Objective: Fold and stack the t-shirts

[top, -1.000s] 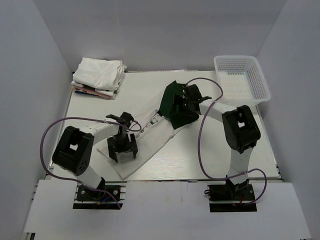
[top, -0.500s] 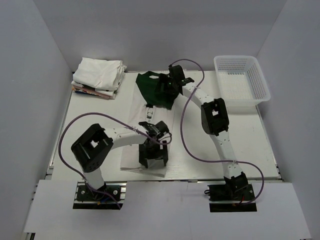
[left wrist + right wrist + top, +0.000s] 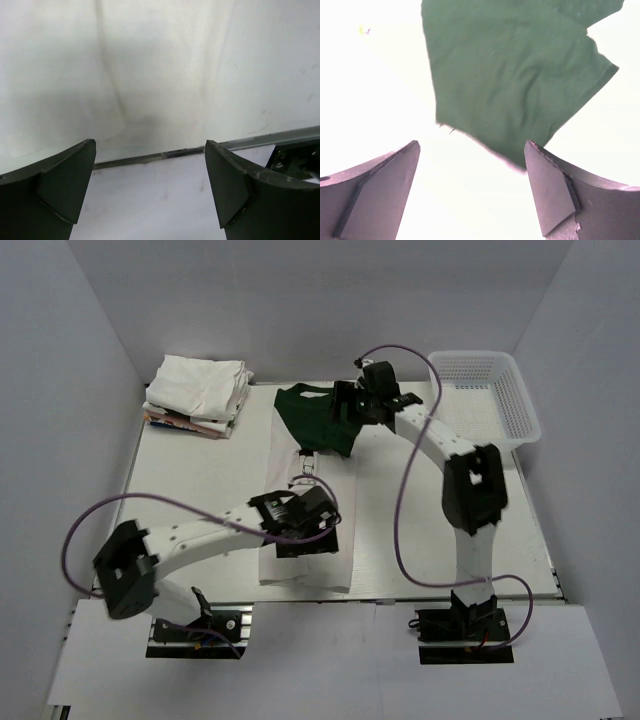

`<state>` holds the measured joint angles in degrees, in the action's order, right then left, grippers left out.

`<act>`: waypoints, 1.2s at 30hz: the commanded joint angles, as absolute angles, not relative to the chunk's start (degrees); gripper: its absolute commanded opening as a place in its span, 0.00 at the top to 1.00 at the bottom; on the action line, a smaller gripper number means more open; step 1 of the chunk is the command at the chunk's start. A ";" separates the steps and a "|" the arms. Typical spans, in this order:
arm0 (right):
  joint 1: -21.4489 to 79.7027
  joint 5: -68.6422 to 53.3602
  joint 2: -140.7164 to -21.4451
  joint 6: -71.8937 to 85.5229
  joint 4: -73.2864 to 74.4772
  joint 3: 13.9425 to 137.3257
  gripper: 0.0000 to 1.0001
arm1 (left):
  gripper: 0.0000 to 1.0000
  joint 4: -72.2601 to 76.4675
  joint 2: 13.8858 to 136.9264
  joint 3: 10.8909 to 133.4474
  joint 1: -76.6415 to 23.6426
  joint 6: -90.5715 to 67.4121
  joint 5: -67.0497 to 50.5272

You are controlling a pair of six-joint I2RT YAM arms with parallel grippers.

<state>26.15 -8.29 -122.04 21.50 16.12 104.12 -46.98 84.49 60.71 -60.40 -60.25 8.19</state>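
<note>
White table (image 3: 200, 470) carries 1 spread-out t-shirt (image 3: 300, 575) and a stack of folded ones; left end effector (image 3: 305, 532) and right end effector (image 3: 350, 406) both spread apart above it.

The left pincer (image 3: 304, 545) hides part of the t-shirt (image 3: 310, 576); its print (image 3: 306, 466) seems too small to read.

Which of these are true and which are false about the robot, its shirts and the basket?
1. The white basket has a shirt in it. False: no shirt shows inside it.
2. The folded shirts sit at the far left corner of the table. True.
3. The jaws of both arms are shut. False: both stand open, holding nothing.
4. The green-and-white shirt lies on the table. True.
5. The left arm reaches over the shirt's green end. False: the right arm does; the left is over the white end.
</note>
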 commanded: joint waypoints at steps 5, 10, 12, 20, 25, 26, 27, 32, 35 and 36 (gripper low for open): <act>31.19 -6.51 -91.42 25.38 2.90 64.34 0.10 | 0.00 -52.56 65.14 44.84 -56.09 -68.38 22.50; 36.99 -7.12 -75.16 33.20 5.60 45.65 0.10 | 0.00 -52.04 60.04 39.13 -52.31 -68.38 20.48; 40.51 -7.47 -71.30 34.71 8.07 40.98 0.10 | 0.00 -51.51 58.10 36.31 -50.81 -68.38 19.87; 54.21 -13.71 -71.01 45.43 10.99 31.64 0.10 | 0.00 -41.05 54.84 27.25 -47.55 -63.99 11.61; 58.27 -13.45 -73.12 48.78 10.02 31.12 0.10 | 0.25 -37.71 55.37 25.32 -46.93 -60.64 6.16; 58.88 -12.75 -73.39 49.82 10.89 31.11 0.10 | 0.31 -37.71 55.37 23.92 -46.41 -60.64 5.54; 59.15 -11.87 -73.56 50.36 11.42 31.03 0.10 | 0.34 -37.71 55.37 23.30 -46.41 -60.64 5.54; 59.41 -11.17 -74.79 51.77 10.02 29.44 0.16 | 0.66 -33.40 55.37 20.04 -45.88 -59.85 1.76; 59.33 -9.32 -76.02 51.33 9.41 30.32 0.31 | 0.92 -33.40 56.87 20.56 -45.88 -59.33 1.76; 59.24 -9.40 -77.07 51.07 8.53 30.24 0.36 | 0.97 -33.40 56.87 20.57 -45.88 -58.80 1.76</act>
<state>59.00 -11.70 -74.96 50.57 9.45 30.83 -32.42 55.51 22.20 -46.15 -60.58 2.92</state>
